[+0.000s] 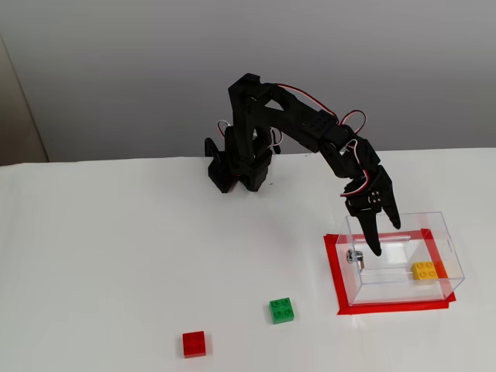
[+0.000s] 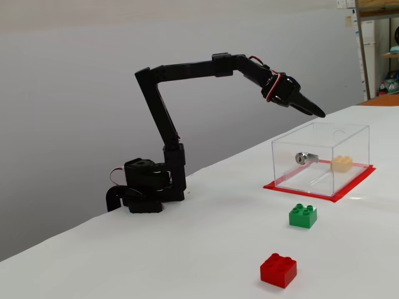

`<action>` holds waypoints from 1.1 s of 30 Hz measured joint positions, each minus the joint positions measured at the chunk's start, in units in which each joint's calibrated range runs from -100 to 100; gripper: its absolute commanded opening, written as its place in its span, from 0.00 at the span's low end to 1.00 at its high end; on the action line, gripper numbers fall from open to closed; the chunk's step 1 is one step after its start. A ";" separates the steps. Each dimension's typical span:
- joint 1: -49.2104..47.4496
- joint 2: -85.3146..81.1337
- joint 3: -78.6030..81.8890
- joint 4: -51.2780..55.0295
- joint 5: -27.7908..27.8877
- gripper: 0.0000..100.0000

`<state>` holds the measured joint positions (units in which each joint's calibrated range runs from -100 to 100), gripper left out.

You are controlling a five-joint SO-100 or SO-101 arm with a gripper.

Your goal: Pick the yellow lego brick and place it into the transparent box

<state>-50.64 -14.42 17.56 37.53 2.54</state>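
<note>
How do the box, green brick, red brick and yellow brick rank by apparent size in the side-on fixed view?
1. Box, by far the largest.
2. Red brick and green brick: red looks slightly bigger, but it lies nearer the camera, so they are unranked.
3. Yellow brick, which looks smallest; it is farthest away, inside the box.
</note>
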 measured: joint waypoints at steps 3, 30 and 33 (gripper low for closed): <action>0.75 0.00 0.00 0.00 0.00 0.25; 32.26 -25.03 10.24 19.54 0.00 0.02; 38.03 -29.01 15.71 19.54 0.00 0.02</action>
<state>-12.61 -43.42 33.27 57.07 2.54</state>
